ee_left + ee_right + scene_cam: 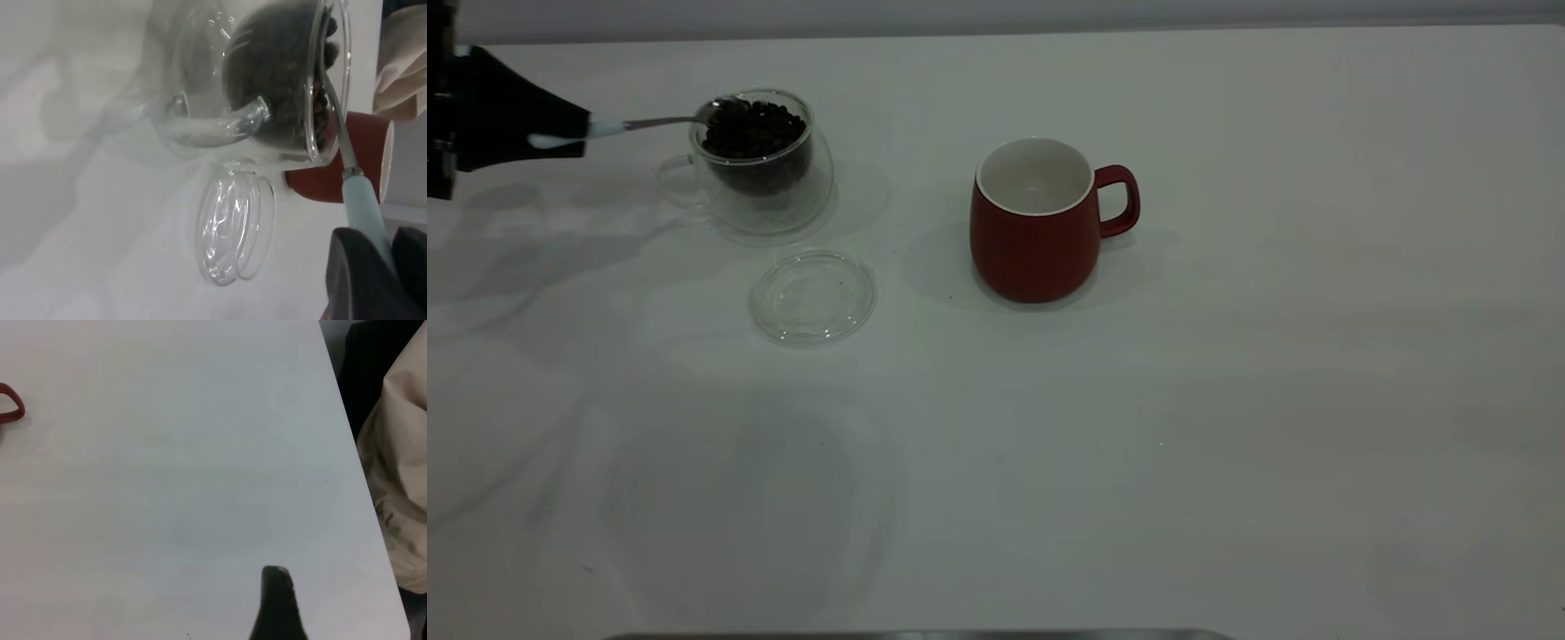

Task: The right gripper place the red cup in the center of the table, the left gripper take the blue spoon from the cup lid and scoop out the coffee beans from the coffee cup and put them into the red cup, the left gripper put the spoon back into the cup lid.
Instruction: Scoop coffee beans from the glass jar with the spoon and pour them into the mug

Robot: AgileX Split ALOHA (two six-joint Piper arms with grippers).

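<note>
Left gripper (pixel 574 133) at the table's (pixel 1227 427) left edge, its jaws closed on the pale handle of the blue spoon (pixel 654 123). The spoon reaches level across to the coffee cup (pixel 763 164), its metal bowl resting at the rim among the coffee beans (pixel 752 132). Cup lid (pixel 813 295) lies flat and empty just in front of the coffee cup. Red cup (pixel 1039 220) stands upright near the table centre, well apart to the right, handle pointing right, white inside bare. Right gripper (pixel 279 607): only one dark fingertip shows over bare table, but it is open.
</note>
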